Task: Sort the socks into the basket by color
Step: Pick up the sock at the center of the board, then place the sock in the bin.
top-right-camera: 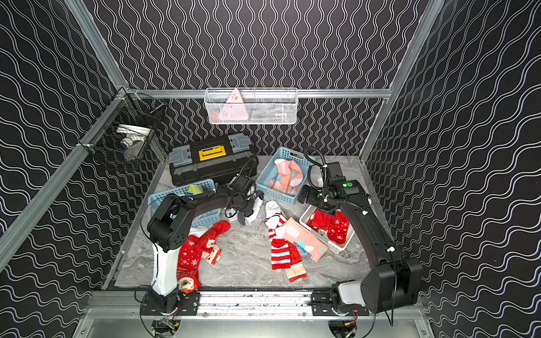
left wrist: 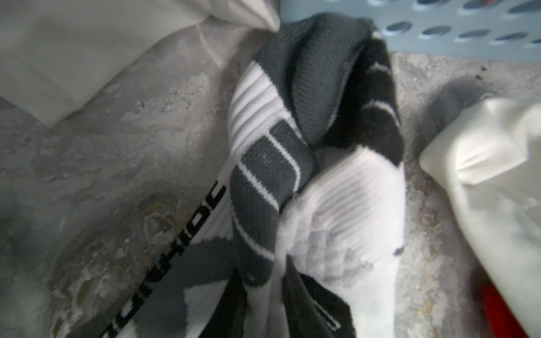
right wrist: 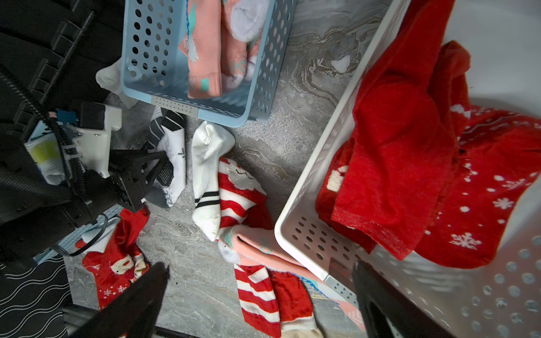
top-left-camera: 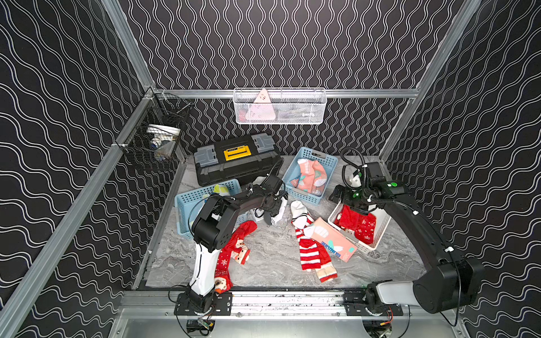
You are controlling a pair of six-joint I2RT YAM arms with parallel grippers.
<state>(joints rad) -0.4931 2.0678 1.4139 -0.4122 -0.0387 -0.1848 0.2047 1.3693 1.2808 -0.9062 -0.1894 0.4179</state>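
My left gripper (left wrist: pixel 266 310) is shut on a white-and-black sock (left wrist: pixel 336 204), pinching its white fabric low over the table beside the left blue basket (top-left-camera: pixel 187 199); in a top view the gripper (top-left-camera: pixel 270 215) hides most of that sock. My right gripper (right wrist: pixel 254 304) stands open and holds nothing above the white basket (top-left-camera: pixel 377 234), where red snowflake socks (top-left-camera: pixel 361 226) lie. Salmon-pink socks (top-left-camera: pixel 311 175) fill the far blue basket (top-left-camera: pixel 292 172). On the table lie a red-white striped sock (top-left-camera: pixel 310 251), a white sock with black bands (top-left-camera: pixel 298 210), a pink sock and red Christmas socks (top-left-camera: pixel 234 245).
A black toolbox (top-left-camera: pixel 237 158) with a yellow latch stands at the back. A white wire basket (top-left-camera: pixel 279 106) hangs on the back wall and a black wire one (top-left-camera: pixel 155 137) on the left rail. A white-and-yellow sock (top-left-camera: pixel 221 189) sits in the left blue basket.
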